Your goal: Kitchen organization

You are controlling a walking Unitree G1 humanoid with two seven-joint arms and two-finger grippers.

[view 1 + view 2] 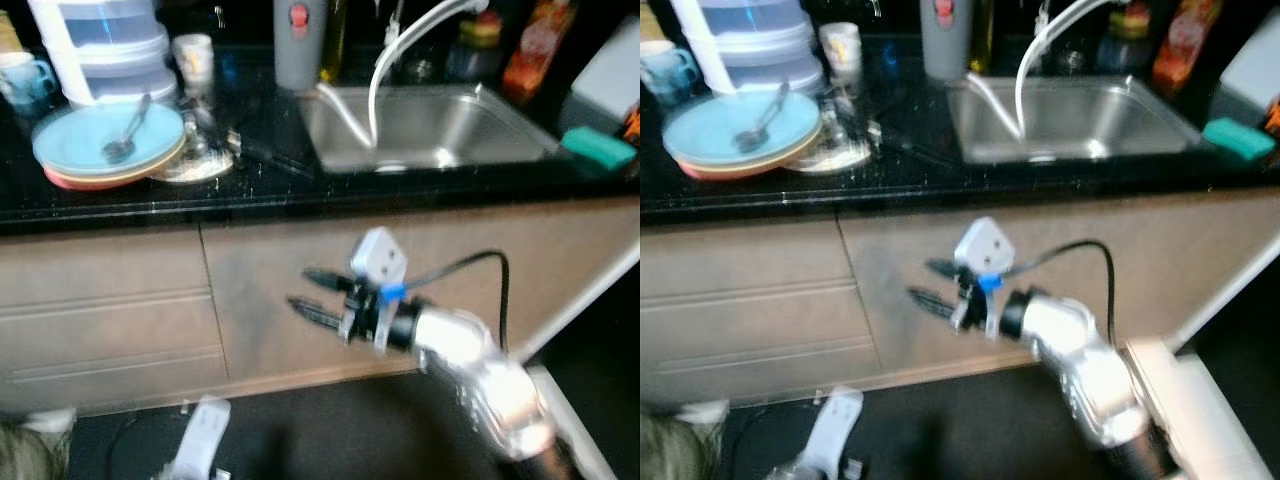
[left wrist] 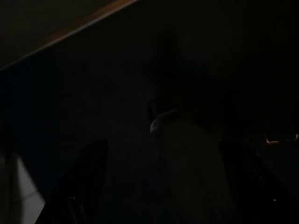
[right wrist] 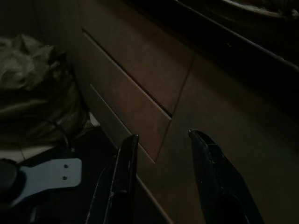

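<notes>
My right pincer (image 1: 312,295) hangs in front of the cabinet (image 1: 280,300) below the counter (image 1: 260,185), its two black fingers (image 3: 122,172) spread with nothing between them, pointed at the seam where the drawers (image 1: 100,310) meet the door panel. My left arm hangs idle in the dark; I cannot tell how its pincer stands.

The work sits above me on the counter: a stack of plates (image 1: 105,150) with a spoon (image 1: 125,135) lying in the top one, a mug (image 1: 25,75) and a cup (image 1: 193,55) behind them, a white container (image 1: 105,45), and the sink (image 1: 420,125) with its tap (image 1: 400,50). A green sponge (image 1: 598,147) lies at the sink's far right.

I judge the step is either opening the cabinet or lifting up to the dishes; I cannot tell which. For the cabinet, I see no handle, so I should ease one fingertip into the seam, not push flat against the panel. For the dishes, I must rise clear of the counter's front edge first, then come in from above.

Room is good in front of the cabinet. Low to my left, my left arm hangs and a crumpled bag (image 3: 32,84) lies on the floor, so I should swing wide of them.
</notes>
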